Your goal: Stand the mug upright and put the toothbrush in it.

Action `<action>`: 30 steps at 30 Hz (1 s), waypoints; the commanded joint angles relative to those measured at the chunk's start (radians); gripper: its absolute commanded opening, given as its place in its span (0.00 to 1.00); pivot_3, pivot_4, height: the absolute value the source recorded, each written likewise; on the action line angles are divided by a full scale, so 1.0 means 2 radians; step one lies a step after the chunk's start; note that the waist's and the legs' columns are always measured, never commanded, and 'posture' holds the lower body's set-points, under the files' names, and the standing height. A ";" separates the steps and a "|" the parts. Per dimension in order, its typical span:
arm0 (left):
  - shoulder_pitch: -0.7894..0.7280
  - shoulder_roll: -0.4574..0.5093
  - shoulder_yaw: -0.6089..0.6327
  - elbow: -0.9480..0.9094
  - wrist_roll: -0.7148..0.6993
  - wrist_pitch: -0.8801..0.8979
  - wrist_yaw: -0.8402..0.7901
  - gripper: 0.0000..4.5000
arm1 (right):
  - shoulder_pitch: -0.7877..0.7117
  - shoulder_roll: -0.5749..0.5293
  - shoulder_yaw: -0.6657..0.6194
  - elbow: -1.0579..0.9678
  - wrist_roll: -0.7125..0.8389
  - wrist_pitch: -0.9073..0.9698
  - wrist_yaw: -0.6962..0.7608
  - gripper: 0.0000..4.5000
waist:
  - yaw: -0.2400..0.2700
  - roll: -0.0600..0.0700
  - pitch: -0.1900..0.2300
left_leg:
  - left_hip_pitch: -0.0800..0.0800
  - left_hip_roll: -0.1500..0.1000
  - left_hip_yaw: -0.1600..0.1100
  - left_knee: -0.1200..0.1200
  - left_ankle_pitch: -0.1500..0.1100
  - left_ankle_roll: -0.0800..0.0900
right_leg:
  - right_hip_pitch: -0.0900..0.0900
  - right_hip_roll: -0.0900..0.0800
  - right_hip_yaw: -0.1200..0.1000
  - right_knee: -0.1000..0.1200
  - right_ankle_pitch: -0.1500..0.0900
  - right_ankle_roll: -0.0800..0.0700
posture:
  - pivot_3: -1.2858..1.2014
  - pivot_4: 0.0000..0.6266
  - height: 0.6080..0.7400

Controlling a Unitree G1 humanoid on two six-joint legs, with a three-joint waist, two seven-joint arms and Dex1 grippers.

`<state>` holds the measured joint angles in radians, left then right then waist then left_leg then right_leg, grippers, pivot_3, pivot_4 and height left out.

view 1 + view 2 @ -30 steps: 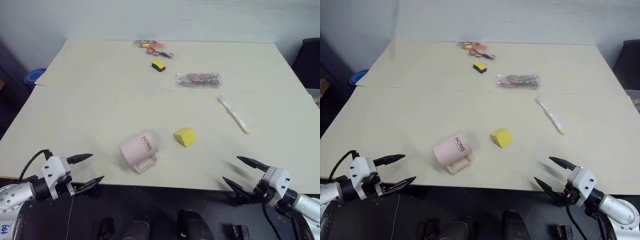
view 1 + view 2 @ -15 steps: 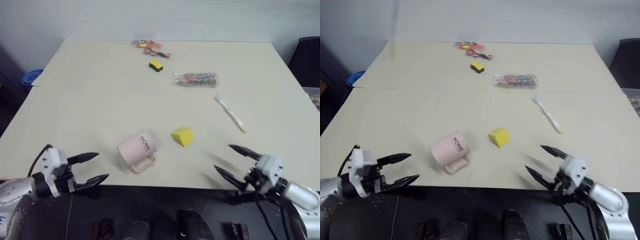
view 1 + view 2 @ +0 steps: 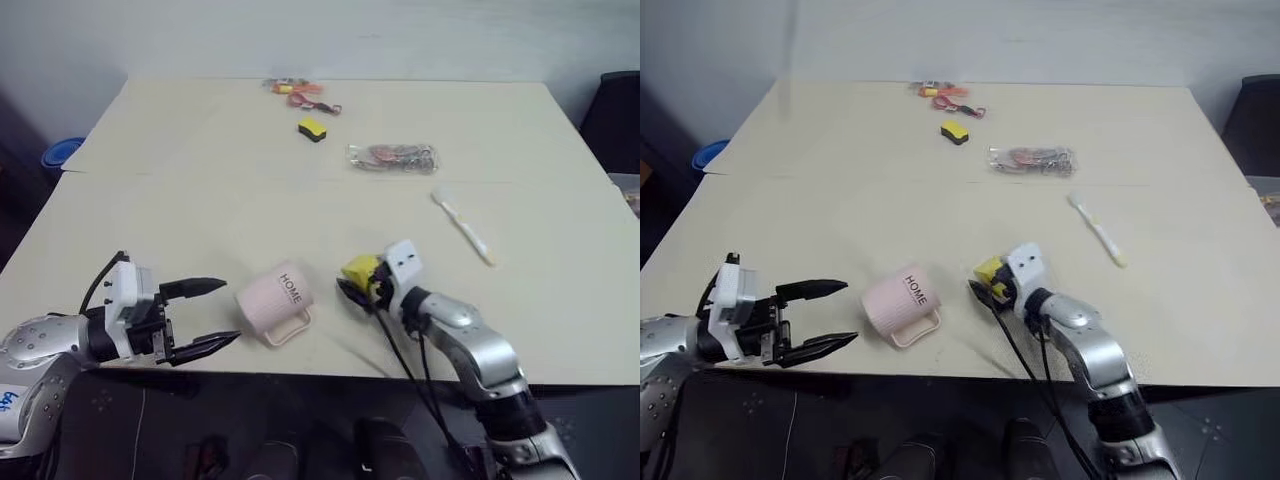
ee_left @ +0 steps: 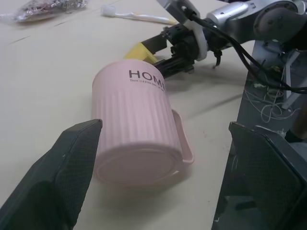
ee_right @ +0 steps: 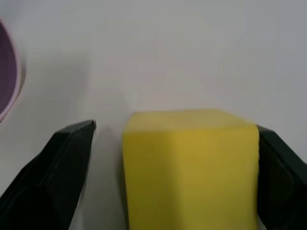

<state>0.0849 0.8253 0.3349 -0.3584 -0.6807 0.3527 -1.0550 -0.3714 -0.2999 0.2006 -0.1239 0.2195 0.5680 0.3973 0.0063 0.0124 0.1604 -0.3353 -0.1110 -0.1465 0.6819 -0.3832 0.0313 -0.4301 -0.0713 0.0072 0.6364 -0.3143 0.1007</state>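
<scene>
— What had just changed at the table?

— The right gripper (image 3: pixel 985 290) had swung in from the near edge of the table (image 3: pixel 200 200) to the yellow block (image 3: pixel 360 268). Its fingers stood spread, one on either side of the block, and in the right wrist view the block sat squarely between them, not yet pinched.

— And the other arm?

— The left gripper (image 3: pixel 205 315) had edged up and inward, fingers spread wide, with nothing held. The mug (image 3: pixel 277 303) lay on its side just ahead of those fingertips, base toward them and handle on the table. Its open mouth faced the right gripper, close beside it.

— Where was the toothbrush?

— The toothbrush (image 3: pixel 463 228) lay flat on the table well beyond the right gripper, out past the block, untouched.

— So what did that mean for the job?

— Neither step was done: the mug was still down and the brush still out. My guess was that the right gripper meant to clear the block away, while the left lined up on the mug.
</scene>
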 commanded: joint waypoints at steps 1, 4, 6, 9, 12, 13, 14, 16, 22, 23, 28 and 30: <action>-0.001 0.001 0.008 -0.007 0.002 -0.011 -0.008 1.00 | -0.003 -0.002 -0.019 0.014 0.000 -0.006 0.008 0.79 | -0.002 0.000 0.000 | 0.000 0.000 0.000 0.000 0.000 0.000 | 0.000 0.000 0.000 0.000 0.000 0.000 | 0.52 0.24 1.00; -0.009 -0.002 -0.003 -0.011 0.004 -0.015 -0.014 1.00 | 0.023 -0.025 -0.073 -0.029 0.044 -0.021 0.050 0.57 | -0.001 0.000 0.000 | 0.000 0.000 0.000 0.000 0.000 0.000 | 0.000 0.000 0.000 0.000 0.000 0.000 | 0.52 0.24 1.00; -0.016 -0.005 -0.011 -0.015 0.005 -0.016 -0.013 1.00 | 0.043 -0.037 -0.122 -0.050 0.076 -0.039 0.069 0.53 | 0.001 0.000 0.000 | 0.000 0.000 -0.001 0.000 0.000 0.000 | 0.000 0.000 0.000 0.000 0.000 0.000 | 0.52 0.24 1.00; -0.030 -0.011 -0.025 -0.027 0.004 -0.013 -0.008 1.00 | 0.078 -0.073 -0.218 -0.064 0.129 -0.062 0.106 0.53 | 0.003 0.000 0.000 | -0.001 -0.001 0.000 0.000 0.000 0.000 | 0.000 0.000 0.000 0.000 0.000 0.000 | 0.52 0.24 1.00; -0.047 -0.017 -0.037 -0.044 0.000 -0.008 -0.001 1.00 | 0.111 -0.140 -0.314 -0.009 0.132 -0.103 0.137 0.53 | 0.008 0.001 0.000 | -0.001 -0.001 0.000 0.000 0.000 0.001 | 0.000 -0.001 0.000 0.000 0.000 0.000 | 0.52 0.24 1.00; -0.052 -0.018 -0.041 -0.047 0.000 -0.005 0.001 1.00 | 0.119 -0.160 -0.331 0.020 0.122 -0.132 0.150 0.53 | 0.009 0.001 0.000 | 0.000 -0.001 0.000 0.000 0.000 0.001 | 0.000 -0.001 0.000 -0.001 0.000 0.000 | 0.52 0.24 1.00; -0.056 -0.017 -0.045 -0.049 0.003 -0.006 0.001 1.00 | 0.124 -0.179 -0.340 0.057 0.105 -0.162 0.158 0.53 | 0.009 0.001 0.000 | 0.000 0.000 0.000 0.000 0.000 0.001 | 0.000 -0.001 0.000 -0.001 0.000 0.000 | 0.52 0.24 1.00; -0.066 -0.021 -0.053 -0.044 0.013 -0.012 0.004 1.00 | 0.115 -0.197 -0.353 0.132 0.085 -0.208 0.156 0.53 | 0.007 0.001 0.000 | 0.000 0.000 0.001 0.000 0.000 0.000 | 0.001 0.000 0.000 -0.001 0.000 0.000 | 0.52 0.24 1.00; -0.094 -0.034 -0.071 -0.020 0.029 -0.021 0.008 1.00 | 0.066 -0.196 -0.342 0.304 0.065 -0.290 0.166 0.68 | -0.005 0.002 0.001 | 0.001 0.001 0.004 0.000 0.000 0.000 | -0.001 0.000 0.001 0.001 0.000 0.000 | 0.52 0.24 1.00; -0.096 -0.033 -0.073 -0.015 0.033 -0.024 0.005 1.00 | 0.066 -0.198 -0.338 0.317 0.062 -0.289 0.166 0.74 | -0.006 0.002 0.000 | 0.001 0.001 0.004 0.000 0.000 0.000 | -0.001 0.000 0.001 0.001 0.000 0.000 | 0.52 0.24 1.00; -0.109 -0.010 -0.062 0.024 0.063 -0.024 0.011 1.00 | 0.095 -0.201 -0.358 0.256 0.087 -0.294 0.171 1.00 | -0.003 0.002 0.001 | 0.000 0.001 0.004 0.000 0.000 0.000 | -0.002 0.000 0.002 0.001 0.000 0.000 | 0.52 0.24 1.00; -0.098 0.014 -0.044 0.030 0.067 -0.018 0.001 1.00 | 0.130 -0.203 -0.361 0.173 0.110 -0.287 0.194 1.00 | -0.002 0.002 0.001 | 0.000 0.001 0.004 0.000 0.000 0.000 | -0.002 0.000 0.002 0.001 0.000 0.000 | 0.52 0.24 1.00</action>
<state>-0.1187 0.8128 0.1905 -0.2936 -0.5512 0.3159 -1.0393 -0.1515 -0.6927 -0.4837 0.3854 0.3816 0.0022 0.7420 0.0022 0.0164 0.1617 -0.3352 -0.1093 -0.1384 0.6822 -0.3826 0.0307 -0.4333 -0.0714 0.0108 0.6388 -0.3143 0.1009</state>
